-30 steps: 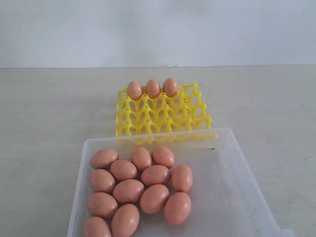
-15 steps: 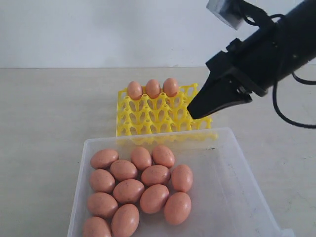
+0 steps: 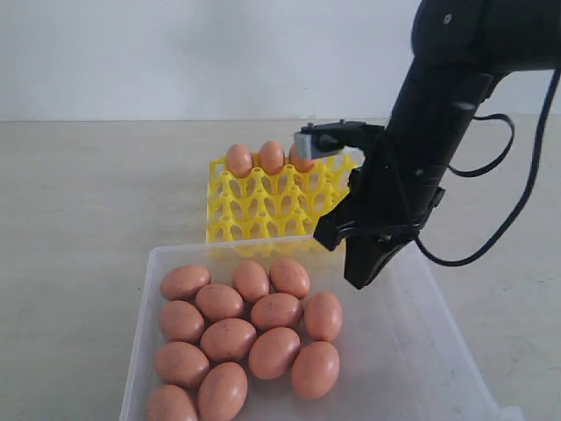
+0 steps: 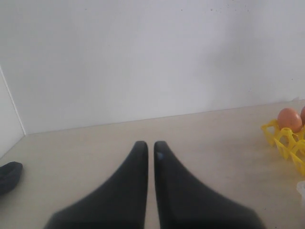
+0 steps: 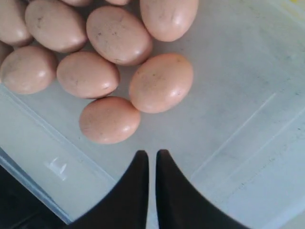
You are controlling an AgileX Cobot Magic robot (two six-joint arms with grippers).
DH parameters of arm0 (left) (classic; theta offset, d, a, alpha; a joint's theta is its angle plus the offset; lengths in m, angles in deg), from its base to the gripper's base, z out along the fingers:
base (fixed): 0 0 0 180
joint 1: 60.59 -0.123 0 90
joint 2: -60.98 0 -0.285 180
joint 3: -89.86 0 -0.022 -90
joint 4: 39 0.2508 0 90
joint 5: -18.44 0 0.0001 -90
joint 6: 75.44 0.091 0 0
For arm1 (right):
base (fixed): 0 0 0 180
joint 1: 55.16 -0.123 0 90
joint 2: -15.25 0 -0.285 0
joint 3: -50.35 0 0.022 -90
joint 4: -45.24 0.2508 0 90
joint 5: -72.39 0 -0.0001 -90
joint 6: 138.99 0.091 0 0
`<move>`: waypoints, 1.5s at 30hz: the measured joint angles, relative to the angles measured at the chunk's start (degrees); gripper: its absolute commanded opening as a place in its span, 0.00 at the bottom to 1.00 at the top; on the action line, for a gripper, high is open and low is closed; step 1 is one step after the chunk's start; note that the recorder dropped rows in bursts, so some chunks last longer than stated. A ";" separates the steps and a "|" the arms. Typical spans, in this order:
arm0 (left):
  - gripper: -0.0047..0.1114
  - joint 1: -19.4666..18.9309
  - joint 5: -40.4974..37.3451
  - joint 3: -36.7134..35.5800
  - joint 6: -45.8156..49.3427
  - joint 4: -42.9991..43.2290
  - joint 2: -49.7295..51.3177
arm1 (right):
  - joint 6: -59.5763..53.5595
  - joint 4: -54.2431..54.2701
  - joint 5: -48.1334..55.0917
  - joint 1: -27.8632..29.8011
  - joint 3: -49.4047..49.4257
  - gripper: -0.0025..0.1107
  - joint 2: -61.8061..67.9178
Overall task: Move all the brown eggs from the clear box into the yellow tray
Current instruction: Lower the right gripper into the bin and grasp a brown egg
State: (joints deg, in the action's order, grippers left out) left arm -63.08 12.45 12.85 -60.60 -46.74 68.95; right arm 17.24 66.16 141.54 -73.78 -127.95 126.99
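Note:
Several brown eggs point(image 3: 276, 310) lie clustered in the left part of the clear box point(image 3: 412, 351); the right wrist view shows them close up point(image 5: 160, 82). Behind the box stands the yellow tray point(image 3: 272, 206) with three eggs point(image 3: 271, 157) in its back row, the rightmost partly hidden by the arm. My right gripper point(image 3: 359, 279) points down over the box, to the right of the eggs, shut and empty point(image 5: 152, 153). In the left wrist view my left gripper point(image 4: 150, 145) is shut and empty above bare table, with the tray's corner point(image 4: 286, 140) and two eggs point(image 4: 289, 119) at the edge.
The right arm and its black cable point(image 3: 491, 219) hang over the tray's right side and the box's far rim. A dark object point(image 4: 9, 175) shows at the edge of the left wrist view. A white wall point(image 3: 175, 53) backs the beige table point(image 3: 79, 219).
The right arm came into view from the upper right, then swung down and tipped its shut gripper to point into the box. The eggs have not moved.

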 measured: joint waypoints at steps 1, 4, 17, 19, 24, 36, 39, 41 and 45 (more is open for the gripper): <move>0.08 0.00 0.00 0.00 0.00 0.00 0.00 | 0.00 -0.24 -0.47 -0.90 -0.15 0.18 0.93; 0.08 0.00 0.00 0.00 0.00 0.00 0.00 | 0.13 -1.03 -2.35 -1.93 -0.14 0.39 3.17; 0.08 0.00 0.00 0.00 0.00 0.00 0.00 | 11.76 -0.76 -8.13 -2.02 -0.27 0.58 7.52; 0.08 0.00 0.00 0.00 0.00 0.00 0.00 | 13.43 0.00 -8.58 -2.02 -0.27 0.58 8.34; 0.08 0.00 0.00 0.00 0.00 0.00 0.00 | 15.33 1.89 -9.84 -2.02 -0.27 0.58 10.11; 0.08 0.00 0.00 0.00 0.00 0.00 0.00 | 17.43 2.96 -11.47 -2.02 -0.41 0.22 14.84; 0.08 0.00 0.00 0.00 0.00 0.00 0.00 | 17.59 3.54 -11.47 -2.02 -0.54 0.03 14.96; 0.08 0.00 0.00 0.00 0.00 0.00 0.00 | 17.59 3.54 -11.57 -2.02 -0.54 0.02 14.96; 0.08 0.00 0.00 0.00 0.00 0.00 0.00 | 15.63 3.54 -11.57 -2.02 -0.54 0.02 14.96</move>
State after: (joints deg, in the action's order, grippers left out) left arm -63.08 12.45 12.85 -60.60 -46.74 68.95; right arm 32.88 69.69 129.97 -75.79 -128.49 141.95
